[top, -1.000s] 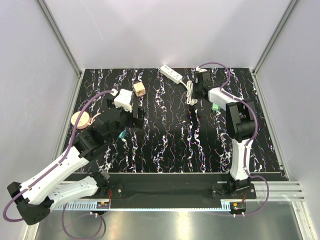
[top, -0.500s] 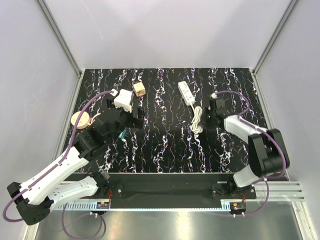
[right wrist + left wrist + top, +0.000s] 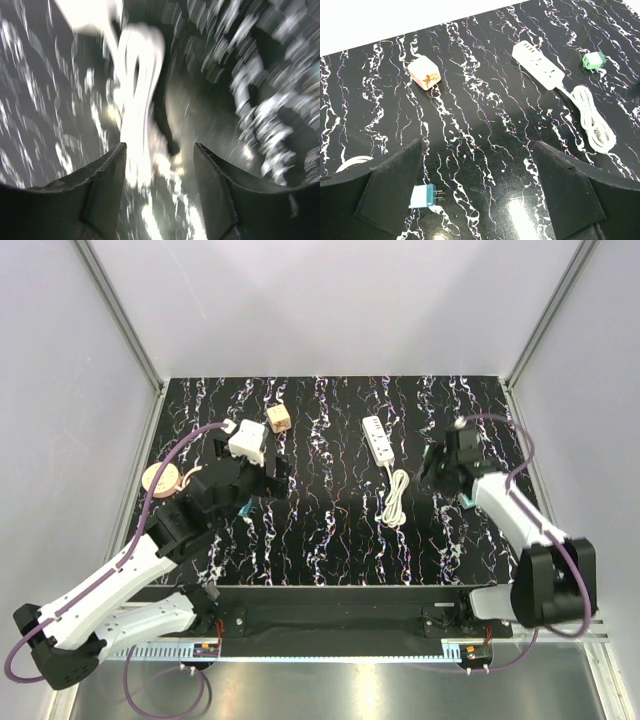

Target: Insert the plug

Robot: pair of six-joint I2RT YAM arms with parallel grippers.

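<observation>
From above I see the white power strip [image 3: 377, 438] lying slantwise on the black marbled counter [image 3: 330, 540], right of centre, with its white cord [image 3: 394, 502] bundled in a loose loop at the strip's near end. My right claw [image 3: 437, 462] hangs just right of the strip and cord, apart from both, too dark for me to read its jaws. Over on the left, my left claw [image 3: 276, 475] hovers between a tan cube [image 3: 279, 418] and a small teal piece [image 3: 243, 508], with a peach round disc [image 3: 160, 479] farther left.
</observation>
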